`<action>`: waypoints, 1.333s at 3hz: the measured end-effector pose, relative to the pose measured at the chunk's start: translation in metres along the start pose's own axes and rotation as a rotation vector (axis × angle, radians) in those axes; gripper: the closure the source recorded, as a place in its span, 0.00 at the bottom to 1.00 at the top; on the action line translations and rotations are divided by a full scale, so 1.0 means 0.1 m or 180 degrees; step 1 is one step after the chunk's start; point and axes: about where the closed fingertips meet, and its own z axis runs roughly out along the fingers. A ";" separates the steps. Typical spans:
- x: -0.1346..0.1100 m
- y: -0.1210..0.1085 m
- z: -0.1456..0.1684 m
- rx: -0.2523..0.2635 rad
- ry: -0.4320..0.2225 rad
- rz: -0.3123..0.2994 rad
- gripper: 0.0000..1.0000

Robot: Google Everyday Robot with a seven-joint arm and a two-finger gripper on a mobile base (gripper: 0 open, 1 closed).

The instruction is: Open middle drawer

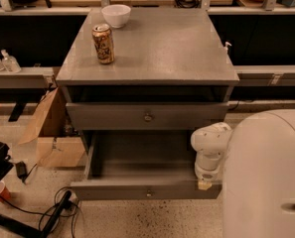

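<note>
The middle drawer is pulled out of the grey cabinet toward me. Its flat front has a small round knob, and its plain grey box interior is empty. The closed drawer above it has a bigger knob. My gripper hangs below a white arm joint, at the right end of the open drawer's front edge. What lies below the open drawer is hidden.
A drink can and a white bowl stand on the cabinet top. A cardboard box and floor cables lie to the left. My white body fills the lower right.
</note>
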 end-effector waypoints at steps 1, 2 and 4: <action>0.00 0.01 0.02 -0.0011 0.0004 0.0000 0.12; 0.03 -0.05 -0.10 0.0063 0.0017 0.0013 0.00; -0.04 -0.35 -0.60 0.0582 -0.0020 -0.0194 0.49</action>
